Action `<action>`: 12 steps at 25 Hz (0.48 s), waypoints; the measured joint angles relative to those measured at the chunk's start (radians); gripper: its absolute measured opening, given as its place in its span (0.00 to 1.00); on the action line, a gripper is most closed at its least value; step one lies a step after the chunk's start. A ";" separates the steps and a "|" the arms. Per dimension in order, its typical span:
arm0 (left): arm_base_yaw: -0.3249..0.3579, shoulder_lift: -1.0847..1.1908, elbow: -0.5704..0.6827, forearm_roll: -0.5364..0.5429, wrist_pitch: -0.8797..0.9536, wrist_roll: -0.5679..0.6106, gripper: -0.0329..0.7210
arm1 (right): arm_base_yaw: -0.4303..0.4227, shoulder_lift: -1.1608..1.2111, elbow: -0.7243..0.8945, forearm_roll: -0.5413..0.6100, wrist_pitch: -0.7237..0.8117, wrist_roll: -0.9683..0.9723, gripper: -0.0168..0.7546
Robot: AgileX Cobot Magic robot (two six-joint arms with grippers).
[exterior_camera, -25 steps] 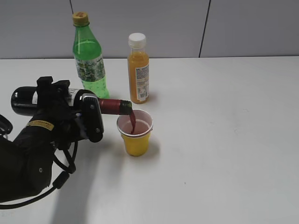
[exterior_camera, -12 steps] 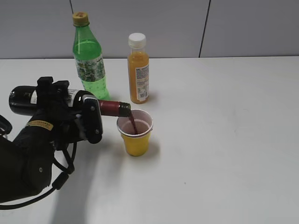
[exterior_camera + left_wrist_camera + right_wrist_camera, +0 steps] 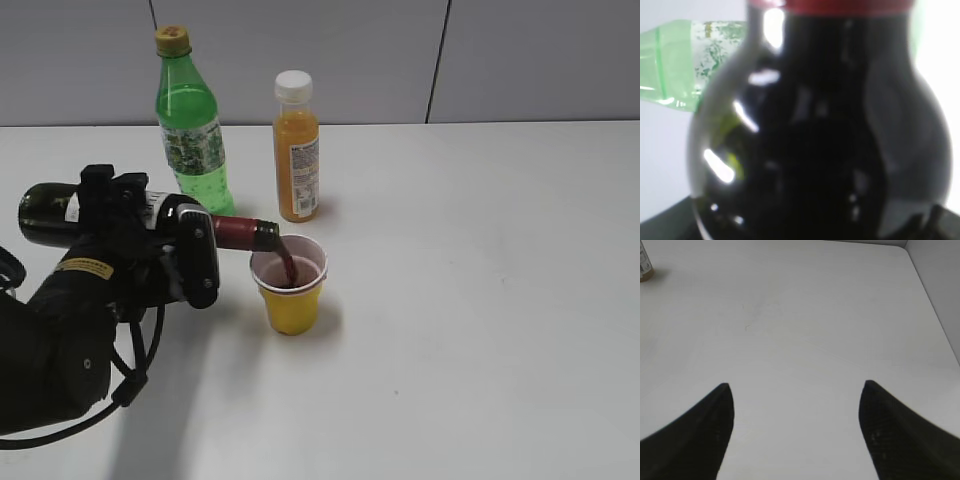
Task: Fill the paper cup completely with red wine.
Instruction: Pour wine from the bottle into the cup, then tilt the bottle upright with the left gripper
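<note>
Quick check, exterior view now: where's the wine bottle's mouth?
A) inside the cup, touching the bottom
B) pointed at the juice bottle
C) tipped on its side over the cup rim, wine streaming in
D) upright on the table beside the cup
C: the wine bottle lies about level in the left gripper, its mouth just above the paper cup rim, and a dark stream of red wine falls into the cup.

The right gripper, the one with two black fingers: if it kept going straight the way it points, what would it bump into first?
Probably nothing soon. The right gripper is open, pointing over bare white table. The way looks free as far as its camera shows; the orange juice bottle sits far off to the left of that line.
</note>
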 joint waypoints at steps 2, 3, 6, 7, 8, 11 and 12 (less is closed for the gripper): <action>0.000 0.000 0.000 -0.006 0.000 0.001 0.78 | 0.000 0.000 0.000 0.000 0.000 0.000 0.79; 0.000 0.000 0.000 -0.013 0.000 0.001 0.78 | 0.000 0.000 0.000 0.000 0.000 0.000 0.79; 0.000 0.000 0.000 -0.020 0.000 0.003 0.78 | 0.000 0.000 0.000 0.000 0.000 0.000 0.79; 0.000 0.000 0.000 -0.020 0.000 0.004 0.78 | 0.000 0.000 0.000 0.000 0.000 0.000 0.79; 0.000 0.000 0.000 -0.021 0.000 0.006 0.78 | 0.000 0.000 0.000 0.000 0.000 0.000 0.79; 0.000 0.000 0.000 -0.021 0.000 0.025 0.78 | 0.000 0.000 0.000 0.000 0.000 0.000 0.79; 0.000 0.000 0.000 -0.021 0.000 0.029 0.78 | 0.000 0.000 0.000 0.000 0.000 0.000 0.79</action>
